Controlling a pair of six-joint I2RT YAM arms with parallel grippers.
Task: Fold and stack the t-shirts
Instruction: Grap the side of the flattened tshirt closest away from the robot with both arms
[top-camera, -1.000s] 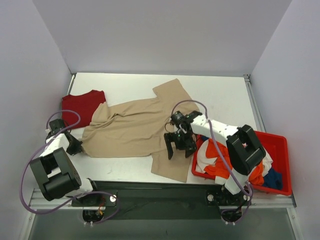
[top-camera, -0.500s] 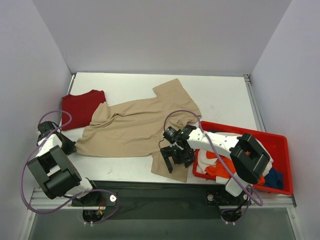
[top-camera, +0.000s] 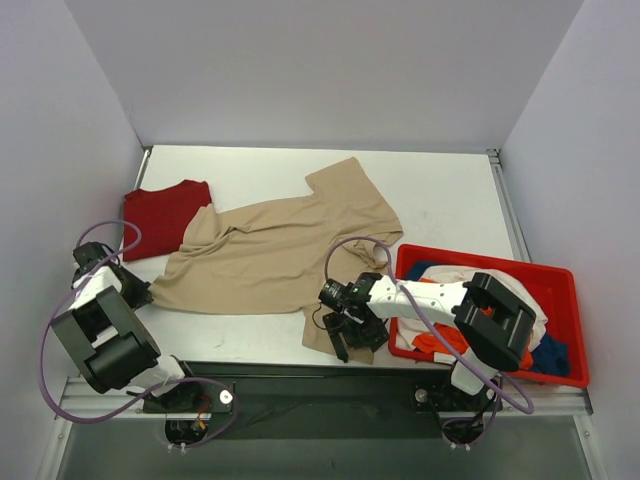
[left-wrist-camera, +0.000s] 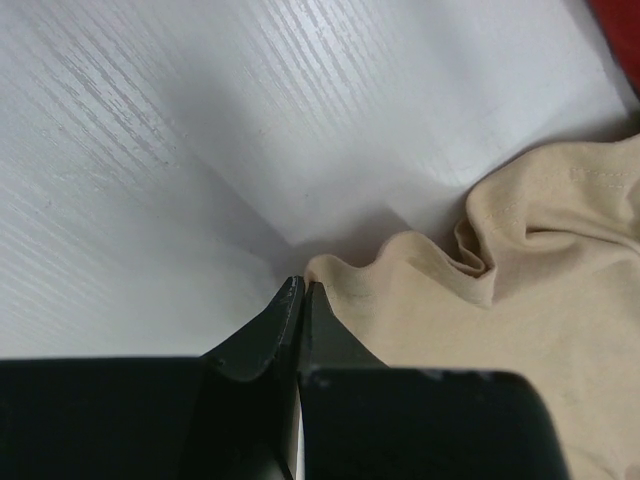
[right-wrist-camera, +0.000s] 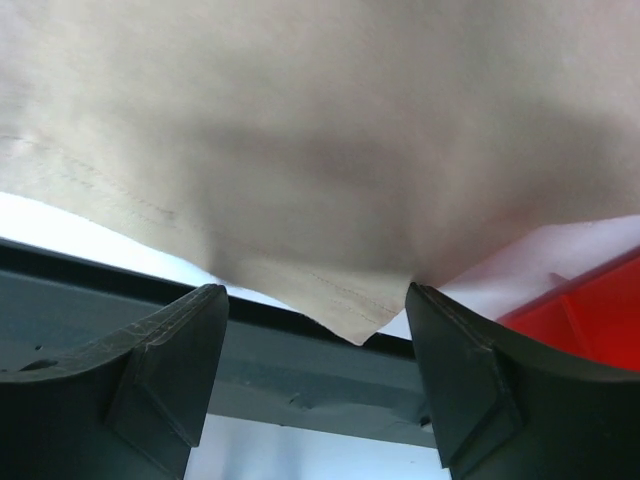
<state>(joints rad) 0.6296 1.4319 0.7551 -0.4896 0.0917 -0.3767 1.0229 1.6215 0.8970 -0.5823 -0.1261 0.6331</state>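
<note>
A large beige t-shirt (top-camera: 270, 250) lies spread across the middle of the table. Its left corner (left-wrist-camera: 420, 290) meets the tips of my left gripper (left-wrist-camera: 302, 287), which is shut on that hem at the table's left side (top-camera: 143, 296). My right gripper (top-camera: 355, 342) is open at the near edge. Its fingers (right-wrist-camera: 170, 370) stand on either side of the beige shirt's lower corner (right-wrist-camera: 360, 325), apart from the cloth. A dark red t-shirt (top-camera: 165, 213) lies flat at the back left. White (top-camera: 450, 278), orange (top-camera: 435, 338) and blue (top-camera: 548, 357) t-shirts sit bunched in the bin.
A red plastic bin (top-camera: 579, 325) stands at the front right, close beside the right gripper, and its corner (right-wrist-camera: 590, 300) shows in the right wrist view. The table's dark front rail (right-wrist-camera: 300, 380) runs just below the shirt's hanging corner. White walls enclose three sides.
The right gripper has moved down the beige shirt to its lower corner at the near edge, jaws narrowing slightly. The left gripper drew the shirt's left corner further left, then held still.
</note>
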